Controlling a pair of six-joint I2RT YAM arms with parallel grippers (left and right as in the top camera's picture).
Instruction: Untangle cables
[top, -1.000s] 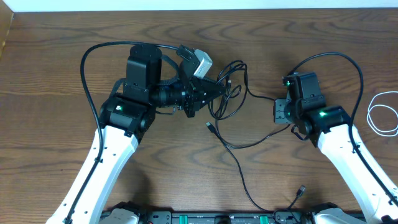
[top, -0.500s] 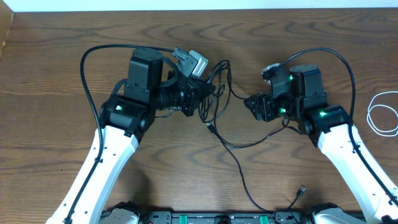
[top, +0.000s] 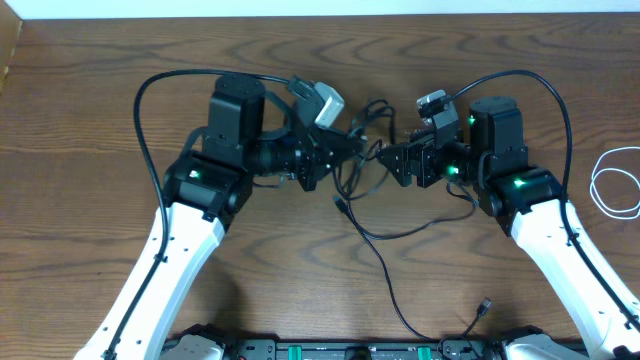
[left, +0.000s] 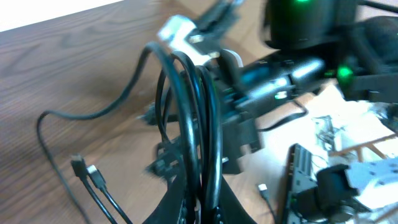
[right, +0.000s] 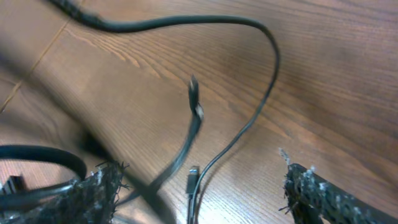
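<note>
Here's the left pincer (top: 352, 148), clamped tight just left of centre in the overhead view. Its wrist view shows several loops of the black cable (left: 189, 118) rising out of that grip. Facing it from the right is the right pincer (right: 202, 190), jaws spread wide, rough fingers (right: 93, 193) at the bottom corners of its own view, holding nothing. Two or three black strands and a small plug (right: 193, 175) sit in the gap between them.

The step looks like picking one strand to draw out of the bundle. I'd say it should close on a single strand only, since catching two would just drag the knot along. With the left grip as anchor, the pull should go gently rightward. That plug could snag in a loop, so it should be fed through end first.

Further out, a free end (top: 484, 304) trails to the bottom of the desk (top: 100, 80). The white cable (top: 614, 184) lies coiled at the right edge, well apart from the tangle.
</note>
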